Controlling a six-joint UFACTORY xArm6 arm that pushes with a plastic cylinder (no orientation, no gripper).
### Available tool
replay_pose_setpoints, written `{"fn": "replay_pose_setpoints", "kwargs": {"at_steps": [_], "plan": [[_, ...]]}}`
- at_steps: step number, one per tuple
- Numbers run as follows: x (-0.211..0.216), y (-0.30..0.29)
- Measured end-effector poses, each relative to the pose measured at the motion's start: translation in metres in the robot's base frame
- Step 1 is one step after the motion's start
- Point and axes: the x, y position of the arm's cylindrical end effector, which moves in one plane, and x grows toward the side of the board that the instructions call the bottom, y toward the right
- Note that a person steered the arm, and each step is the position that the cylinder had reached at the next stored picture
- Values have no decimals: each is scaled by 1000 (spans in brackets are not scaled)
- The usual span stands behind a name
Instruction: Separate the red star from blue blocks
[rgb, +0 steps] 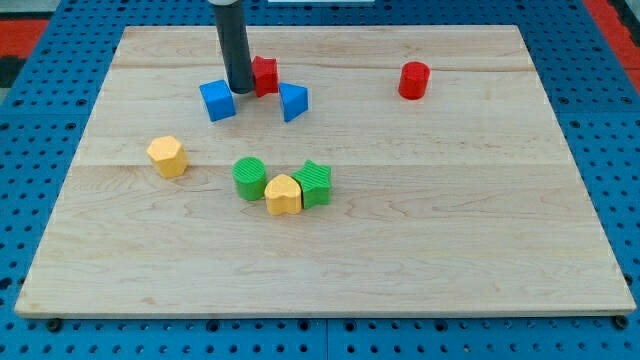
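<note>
The red star (265, 75) lies near the view's top, left of centre, partly hidden by my rod. My tip (240, 90) rests on the board right against the star's left side. A blue cube (217, 100) sits just left of and below the tip, close to it. A blue wedge-shaped block (293, 101) lies just right of and below the star, touching or all but touching it.
A red cylinder (414, 80) stands at the upper right. A yellow hexagonal block (167, 156) lies at the left. A green cylinder (250, 178), a yellow heart (283, 195) and a green star (315, 183) cluster at the centre. The wooden board (450, 250) sits on blue pegboard.
</note>
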Motion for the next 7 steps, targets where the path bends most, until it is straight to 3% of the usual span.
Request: {"fn": "replay_pose_setpoints", "kwargs": {"at_steps": [2, 3, 4, 6, 7], "plan": [[-32, 55], [-39, 18], [-52, 21], [-53, 162], [-67, 144]]}}
